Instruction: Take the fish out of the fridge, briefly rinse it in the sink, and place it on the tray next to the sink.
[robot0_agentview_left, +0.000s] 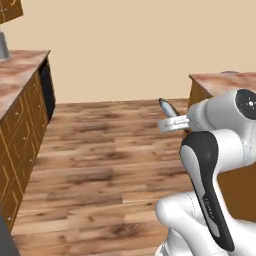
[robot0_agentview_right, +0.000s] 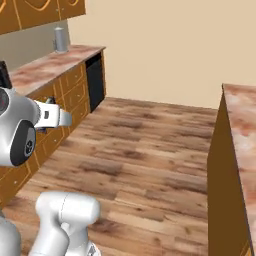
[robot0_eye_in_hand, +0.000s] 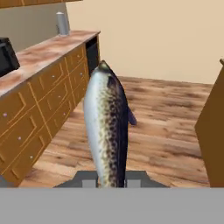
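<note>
gripper (robot0_eye_in_hand: 110, 183) clamped narrow on the fish (robot0_eye_in_hand: 107, 127) | fish sticks out ahead of the fingers, up over the wood floor (robot0_agentview_left: 100, 165) | brown-topped counters (robot0_agentview_right: 55, 62) left and right

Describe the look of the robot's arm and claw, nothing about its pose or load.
The arm is made of glossy white rounded shells with a long black inset panel and round dark joint caps. Near the claw, a pale grey flat bracket juts out. No cables show.
</note>
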